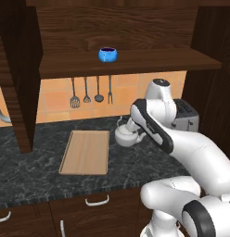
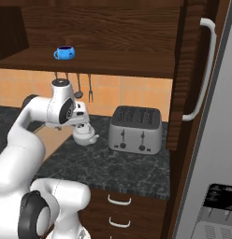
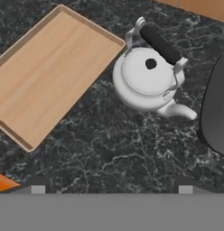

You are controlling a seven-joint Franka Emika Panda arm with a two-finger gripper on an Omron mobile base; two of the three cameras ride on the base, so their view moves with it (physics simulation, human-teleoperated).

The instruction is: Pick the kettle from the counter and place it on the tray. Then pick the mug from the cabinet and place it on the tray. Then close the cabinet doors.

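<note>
Kettle [image 1: 124, 136] partly hidden behind arm; spout [image 3: 179, 111] visible.

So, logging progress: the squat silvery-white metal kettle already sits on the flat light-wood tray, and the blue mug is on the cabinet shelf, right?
Not quite: in the hand view the squat silvery-white metal kettle stands on the dark marbled counter beside the flat light-wood tray. The blue mug is on the shelf.

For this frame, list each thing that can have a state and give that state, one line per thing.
kettle: upright on the counter beside the tray, not gripped, lid on.
tray: flat on the counter, nothing on it.
mug: upright on the cabinet shelf.
cabinet doors: open.
gripper: open, above the counter near the kettle, holding nothing.
toaster: on the counter, slots empty.
</note>
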